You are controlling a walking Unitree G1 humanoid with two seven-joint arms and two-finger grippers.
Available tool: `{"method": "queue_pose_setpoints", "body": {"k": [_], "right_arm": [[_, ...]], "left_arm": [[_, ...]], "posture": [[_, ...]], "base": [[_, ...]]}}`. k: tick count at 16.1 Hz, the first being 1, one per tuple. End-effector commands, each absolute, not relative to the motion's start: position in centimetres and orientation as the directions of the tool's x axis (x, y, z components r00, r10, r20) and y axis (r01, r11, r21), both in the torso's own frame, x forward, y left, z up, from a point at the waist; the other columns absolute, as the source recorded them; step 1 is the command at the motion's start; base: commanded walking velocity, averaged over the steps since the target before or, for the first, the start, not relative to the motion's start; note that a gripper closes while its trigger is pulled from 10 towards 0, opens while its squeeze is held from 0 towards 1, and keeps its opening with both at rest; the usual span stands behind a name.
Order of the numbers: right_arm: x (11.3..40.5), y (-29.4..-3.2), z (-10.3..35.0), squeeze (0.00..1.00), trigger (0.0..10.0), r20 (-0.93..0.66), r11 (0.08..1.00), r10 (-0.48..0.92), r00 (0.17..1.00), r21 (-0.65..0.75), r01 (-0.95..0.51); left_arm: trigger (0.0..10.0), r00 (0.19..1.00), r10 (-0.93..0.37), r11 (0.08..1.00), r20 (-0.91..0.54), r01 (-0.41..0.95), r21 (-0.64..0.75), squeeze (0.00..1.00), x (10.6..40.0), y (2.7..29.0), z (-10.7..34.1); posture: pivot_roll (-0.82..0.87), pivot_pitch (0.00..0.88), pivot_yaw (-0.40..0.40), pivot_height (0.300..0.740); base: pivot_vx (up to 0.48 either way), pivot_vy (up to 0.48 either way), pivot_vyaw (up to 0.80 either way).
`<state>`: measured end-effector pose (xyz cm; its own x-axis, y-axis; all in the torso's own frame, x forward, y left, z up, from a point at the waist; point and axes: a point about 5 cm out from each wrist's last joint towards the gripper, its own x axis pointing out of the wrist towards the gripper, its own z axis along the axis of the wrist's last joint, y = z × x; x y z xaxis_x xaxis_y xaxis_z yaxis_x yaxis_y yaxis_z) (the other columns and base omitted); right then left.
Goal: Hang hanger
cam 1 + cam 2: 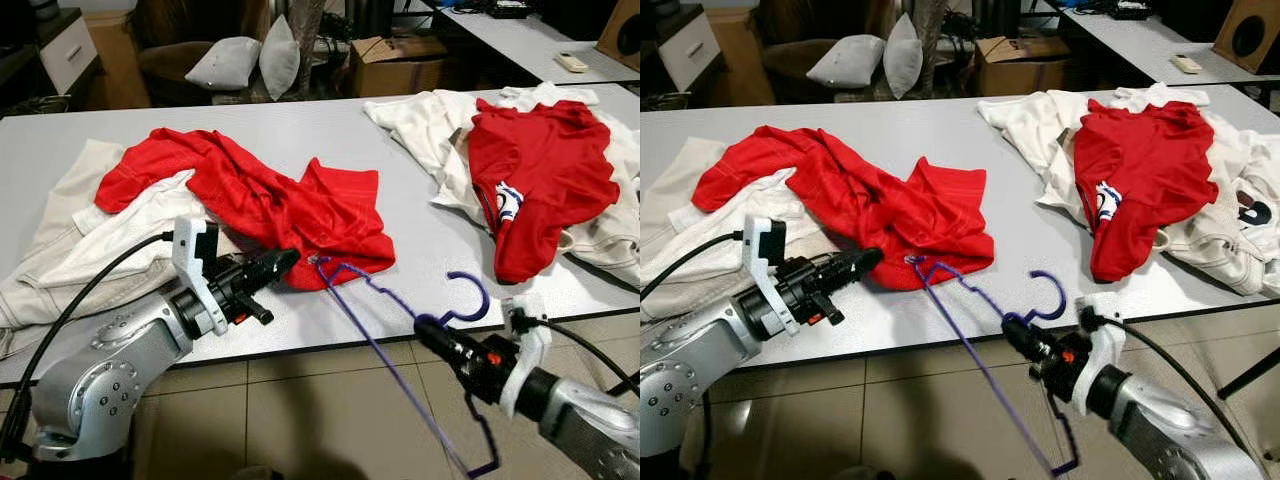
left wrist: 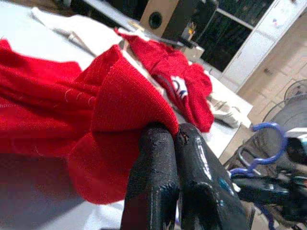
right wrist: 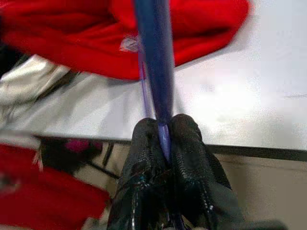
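Note:
A crumpled red shirt (image 1: 290, 205) lies mid-table on the grey table (image 1: 300, 125). My left gripper (image 1: 285, 262) is at the shirt's near hem, shut on a fold of the red fabric (image 2: 120, 110). A purple wire hanger (image 1: 375, 340) slants from the shirt's hem out over the table's front edge and down toward the floor. Its hook (image 1: 470, 295) curls above my right gripper (image 1: 425, 328), which is shut on the hanger's neck (image 3: 153, 57) just off the table edge. One hanger tip touches the hem beside the left fingertips.
A second red shirt (image 1: 535, 170) lies on white garments at the table's right. Cream clothes (image 1: 70, 240) are heaped at the left. Behind the table stand pillows (image 1: 230, 60), a cardboard box (image 1: 400, 60) and another table (image 1: 530, 40). Tiled floor lies below.

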<state>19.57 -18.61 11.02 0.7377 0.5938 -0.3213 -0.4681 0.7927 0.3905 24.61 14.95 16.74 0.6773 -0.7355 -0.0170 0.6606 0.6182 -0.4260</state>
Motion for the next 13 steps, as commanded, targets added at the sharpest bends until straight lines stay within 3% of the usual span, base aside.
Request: {"method": "queue_pose_setpoints", "body": {"k": [1,4,9,10,13], "right_arm": [[19.7,-19.7,10.4,0.0,10.0,-0.349,0.819,0.535,0.769,0.439,-0.37],[20.3,-20.7,10.2,0.0,10.0,-0.305,0.79,0.49,0.817,0.55,-0.269],[21.3,-22.2,9.5,0.0,10.0,-0.281,0.697,0.395,0.875,0.712,-0.086],[22.6,-21.3,9.4,0.0,10.0,-0.258,0.625,0.42,0.87,0.777,-0.071],[24.4,-18.8,9.4,0.0,10.0,-0.228,0.553,0.511,0.829,0.825,-0.114]], "left_arm": [[0.0,0.668,-0.743,0.599,0.045,0.692,-0.403,0.0,24.6,14.8,17.8],[0.0,0.614,-0.787,0.547,0.054,0.736,-0.399,0.0,23.9,14.4,17.9],[0.0,0.577,-0.815,0.553,-0.044,0.755,-0.352,0.0,22.9,14.5,16.5],[0.0,0.56,-0.823,0.56,-0.097,0.77,-0.307,0.0,22.9,14.0,15.7],[0.0,0.553,-0.827,0.559,-0.098,0.792,-0.244,0.0,23.8,12.2,15.5]], "posture": [[-0.06,0.0,0.027,0.74],[-0.07,0.0,0.018,0.74],[-0.06,0.0,-0.004,0.74],[-0.06,0.0,-0.013,0.74],[-0.04,0.0,-0.026,0.74]], "base": [[0.0,0.0,0.0],[0.0,0.0,0.0],[0.0,0.0,0.0],[0.0,0.0,0.0],[0.0,0.0,0.0]]}}
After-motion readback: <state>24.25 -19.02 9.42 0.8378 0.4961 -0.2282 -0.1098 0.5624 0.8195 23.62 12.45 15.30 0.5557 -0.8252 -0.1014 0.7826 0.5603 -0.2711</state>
